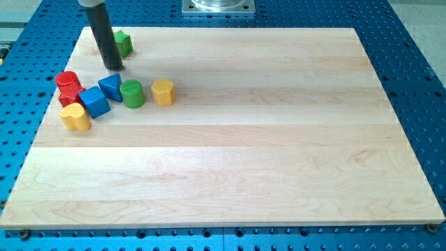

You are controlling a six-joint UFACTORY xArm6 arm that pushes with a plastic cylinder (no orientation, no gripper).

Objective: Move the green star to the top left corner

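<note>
No brand, label or writing can be read anywhere in the view.

The board [279, 153] is pale wood in glued strips with a fine grain, lying on a blue metal table [418, 84] drilled with a regular grid of holes. A grey metal plate [218, 6] sits at the board's 12 o'clock edge.

The rod is a smooth, dark, matte cylinder coming down from the view's top left. My tip [113, 67] rests on the wood; there are no fingers on this arm, so there is nothing to be apart or together.

The green star [123, 42] lies near the board's top left corner, just beside the rod at about 1 o'clock from my tip; part of it is hidden behind the rod, and I cannot tell whether the two touch.

At 6 o'clock from my tip a cluster sits near the left edge: a blue triangular block [110, 86], a green cylinder [132, 93], a yellow block [162, 91] of hexagonal outline, a blue cube [93, 102], a red cylinder [67, 81] with another red block [70, 97] against it, and a yellow heart-like block [75, 117]. All look like coloured plastic, some with ribbed sides.
</note>
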